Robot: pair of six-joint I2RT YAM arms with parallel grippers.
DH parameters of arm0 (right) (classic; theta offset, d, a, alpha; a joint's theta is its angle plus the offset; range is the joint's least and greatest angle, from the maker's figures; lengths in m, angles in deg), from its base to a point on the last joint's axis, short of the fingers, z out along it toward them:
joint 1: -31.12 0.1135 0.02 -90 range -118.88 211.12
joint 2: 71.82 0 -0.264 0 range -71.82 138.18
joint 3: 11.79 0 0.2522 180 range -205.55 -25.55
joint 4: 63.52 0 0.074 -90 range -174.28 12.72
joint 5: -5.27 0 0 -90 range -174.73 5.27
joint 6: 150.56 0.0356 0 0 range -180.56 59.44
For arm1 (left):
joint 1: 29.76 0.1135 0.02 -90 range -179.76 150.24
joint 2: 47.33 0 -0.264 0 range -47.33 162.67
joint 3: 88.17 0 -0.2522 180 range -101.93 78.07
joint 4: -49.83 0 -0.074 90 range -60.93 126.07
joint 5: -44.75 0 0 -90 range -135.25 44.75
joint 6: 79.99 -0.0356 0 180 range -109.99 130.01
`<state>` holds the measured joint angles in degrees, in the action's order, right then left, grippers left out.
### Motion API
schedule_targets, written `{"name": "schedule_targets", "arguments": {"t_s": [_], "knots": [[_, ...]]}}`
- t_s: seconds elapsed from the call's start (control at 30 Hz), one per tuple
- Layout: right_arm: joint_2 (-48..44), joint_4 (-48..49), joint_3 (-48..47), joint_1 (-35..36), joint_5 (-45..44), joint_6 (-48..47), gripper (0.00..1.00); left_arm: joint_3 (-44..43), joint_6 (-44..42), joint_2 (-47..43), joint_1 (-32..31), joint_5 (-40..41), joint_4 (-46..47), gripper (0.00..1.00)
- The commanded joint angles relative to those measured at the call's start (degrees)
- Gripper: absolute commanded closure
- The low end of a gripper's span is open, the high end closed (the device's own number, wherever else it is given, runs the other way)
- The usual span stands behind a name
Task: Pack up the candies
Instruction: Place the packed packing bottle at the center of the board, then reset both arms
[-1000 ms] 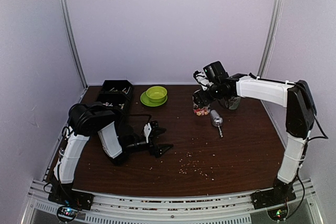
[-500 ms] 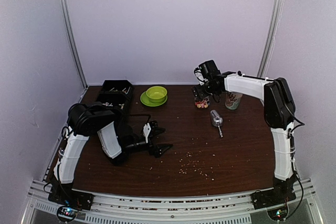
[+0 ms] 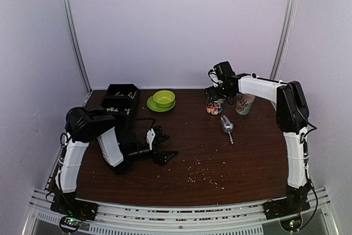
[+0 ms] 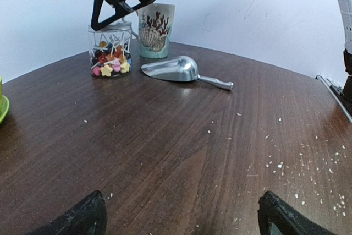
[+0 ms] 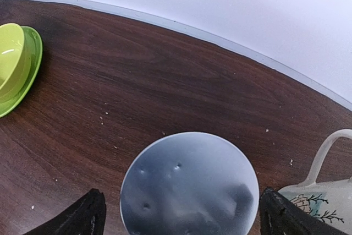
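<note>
Right gripper [image 5: 184,214] — I see jaws spread wide, straddling grey lid [image 5: 190,180] of jar [image 4: 110,42], gap showing at left finger, nothing gripped. Candies [image 4: 110,65] sit in jar bottom, directly below those jaws. Left gripper [image 4: 181,221] low over table [image 4: 165,152], jaws fully apart, empty — jar well ahead of them, off to left; scoop [image 4: 175,70] just beside it.

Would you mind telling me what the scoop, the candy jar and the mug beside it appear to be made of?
The scoop looks like polished metal: silver, with mirror-like highlights. The jar seems clear glass or plastic, since the candies show through its wall. The mug is probably glazed ceramic: opaque, with a printed shell and coral design.
</note>
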<state>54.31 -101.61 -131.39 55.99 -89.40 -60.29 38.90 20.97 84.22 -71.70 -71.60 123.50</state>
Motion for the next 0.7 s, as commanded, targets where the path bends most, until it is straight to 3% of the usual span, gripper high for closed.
{"name": "schedule_targets", "arguments": {"t_s": [0.0, 0.13, 0.27, 0.53, 0.67], "knots": [[-0.37, 0.78, -1.48, -0.25, 1.14, -0.09, 0.00, 1.25, 2.01, -5.22, 0.54, 1.75, 0.58, 0.02], [-2.49, 1.06, -0.63, -0.26, 0.99, -0.27, 0.01, 1.57, 1.99, -9.79, 0.47, 2.92, -3.70, 0.02], [-7.91, 2.38, 2.43, -0.25, 0.63, -0.10, 0.00, 0.81, 0.08, -16.23, 0.37, 5.54, -13.80, 0.02], [-26.69, 6.68, 18.07, -0.21, -2.19, 0.52, 0.01, -2.86, -2.44, -32.35, 0.18, 15.43, -41.89, 0.02], [-36.83, 6.65, 25.59, -0.17, -1.31, -0.05, 0.00, -7.15, -3.21, -40.55, 0.14, 22.78, -61.76, 0.02]]}}
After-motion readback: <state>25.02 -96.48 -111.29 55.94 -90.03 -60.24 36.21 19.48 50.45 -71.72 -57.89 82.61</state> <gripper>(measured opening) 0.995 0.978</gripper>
